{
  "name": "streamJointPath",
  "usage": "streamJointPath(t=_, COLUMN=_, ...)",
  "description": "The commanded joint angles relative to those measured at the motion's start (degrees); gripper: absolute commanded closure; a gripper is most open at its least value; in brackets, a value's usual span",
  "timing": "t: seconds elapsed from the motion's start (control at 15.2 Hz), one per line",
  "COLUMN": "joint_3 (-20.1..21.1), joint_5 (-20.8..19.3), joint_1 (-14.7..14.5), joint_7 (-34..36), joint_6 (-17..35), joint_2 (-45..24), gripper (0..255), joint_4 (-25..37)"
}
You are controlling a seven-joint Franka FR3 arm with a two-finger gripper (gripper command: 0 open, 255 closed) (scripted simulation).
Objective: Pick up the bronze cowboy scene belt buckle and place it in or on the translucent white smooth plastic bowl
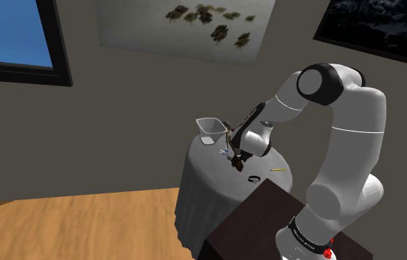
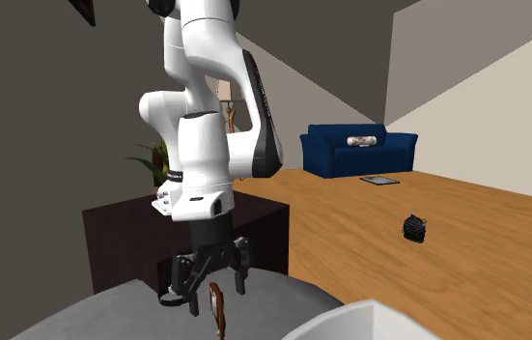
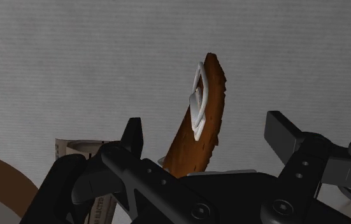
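Buckle (image 3: pixel 209 121): brown, rough-edged, a white loop on one face. It is seen edge-on between the fingers of the gripper (image 2: pixel 218 293), long axis running out along them and past the tips. Fingers are set apart, and neither is seen touching it. Bowl (image 1: pixel 209 130) is noted close by, up-left in the shoulder view, on the grey draped table (image 1: pixel 202 181). Print on a pale strip (image 3: pixel 72 150) beside one finger cannot be read.

The rusty-brown belt buckle (image 3: pixel 199 150) bears a white fitting (image 3: pixel 197 102).
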State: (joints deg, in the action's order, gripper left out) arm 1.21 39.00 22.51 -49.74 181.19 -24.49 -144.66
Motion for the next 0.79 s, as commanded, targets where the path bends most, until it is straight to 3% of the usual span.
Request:
streamJointPath(t=0.0, joint_3=0.09, joint_5=0.02, joint_1=0.11, joint_7=-0.05, joint_6=0.05, joint_2=-0.06, gripper=0, joint_4=0.03)
streamJointPath(t=0.13, joint_3=0.07, joint_5=0.01, joint_1=0.08, joint_7=-0.04, joint_6=0.04, joint_2=-0.05, gripper=0, joint_4=0.02)
streamJointPath(t=0.2, joint_3=0.07, joint_5=0.01, joint_1=0.08, joint_7=-0.04, joint_6=0.04, joint_2=-0.05, gripper=255, joint_4=0.02)
streamJointPath(t=0.73, joint_3=0.05, joint_5=0.01, joint_1=0.08, joint_7=-0.04, joint_6=0.02, joint_2=-0.02, gripper=255, joint_4=0.01)
